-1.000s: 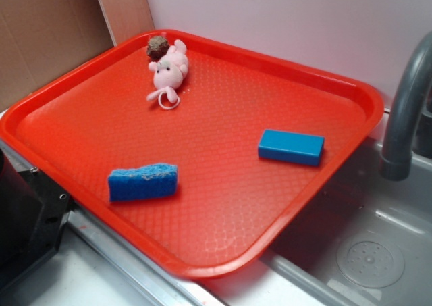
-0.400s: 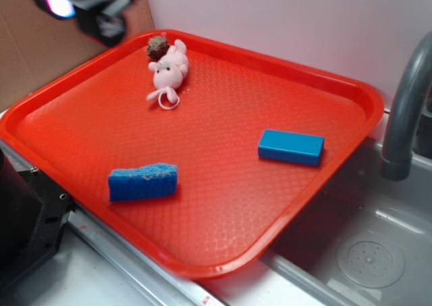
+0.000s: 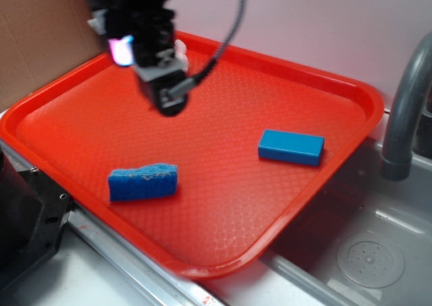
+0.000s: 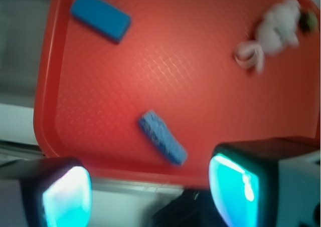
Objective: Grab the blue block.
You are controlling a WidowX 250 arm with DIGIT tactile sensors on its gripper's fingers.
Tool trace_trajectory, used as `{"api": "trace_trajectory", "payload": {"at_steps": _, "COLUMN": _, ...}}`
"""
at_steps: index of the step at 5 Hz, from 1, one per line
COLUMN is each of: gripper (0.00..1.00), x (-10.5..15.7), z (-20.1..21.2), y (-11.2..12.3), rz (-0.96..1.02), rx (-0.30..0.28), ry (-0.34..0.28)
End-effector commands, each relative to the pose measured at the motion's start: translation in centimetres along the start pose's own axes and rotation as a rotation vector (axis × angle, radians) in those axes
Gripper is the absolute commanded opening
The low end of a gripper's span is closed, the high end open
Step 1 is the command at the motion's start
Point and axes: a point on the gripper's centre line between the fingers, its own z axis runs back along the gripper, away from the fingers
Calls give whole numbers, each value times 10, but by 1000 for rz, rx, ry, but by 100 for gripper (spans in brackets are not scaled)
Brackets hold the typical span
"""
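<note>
- Exterior view: one red tray (image 3: 283,76) filled most of the picture, beside one grey sink (image 3: 368,252) with one grey tap (image 3: 405,110) at the right.
- On the tray lay one blue block (image 3: 291,147), flat, near the right rim and touching nothing.
- One blue sponge (image 3: 143,182) with a ragged, whitish top lay near the front-left rim, well apart from the block.
- One gripper (image 3: 165,96) hung over the far-left part of the tray, blurred; whether it was spread or closed could not be told here. It was well apart from the block.
- Wrist view: two fingers (image 4: 65,192) showed at the bottom edge, standing wide apart with nothing between them, so the gripper (image 4: 150,189) was released.
- The block (image 4: 100,15) lay at the upper left, the sponge (image 4: 163,138) near the middle.
- One pink toy (image 4: 273,29) lay at the upper right, with one dark lump (image 4: 308,20) just beside it.
</note>
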Motion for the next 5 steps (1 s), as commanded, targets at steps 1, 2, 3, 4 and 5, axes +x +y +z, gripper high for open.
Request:
{"api": "trace_trajectory", "payload": {"at_steps": 1, "gripper": 100, "x": 40, "z": 7, "y": -13, "rz": -473, "rx": 65, "ry": -98}}
{"api": "trace_trajectory", "payload": {"at_steps": 2, "gripper": 100, "x": 2, "z": 1, "y": -60, "rz": -560, "rx": 50, "ry": -140}}
{"api": "trace_trajectory", "payload": {"at_steps": 3, "gripper": 100, "x": -4, "z": 8, "y": -50, "rz": -538, "rx": -20, "ry": -177}}
{"api": "trace_trajectory", "payload": {"at_steps": 4, "gripper": 100, "x": -2, "z": 10, "y": -37, "rz": -499, "rx": -69, "ry": -179}}
{"api": "trace_trajectory", "payload": {"at_steps": 5, "gripper": 100, "x": -2, "z": 10, "y": -37, "rz": -499, "rx": -69, "ry": -179}}
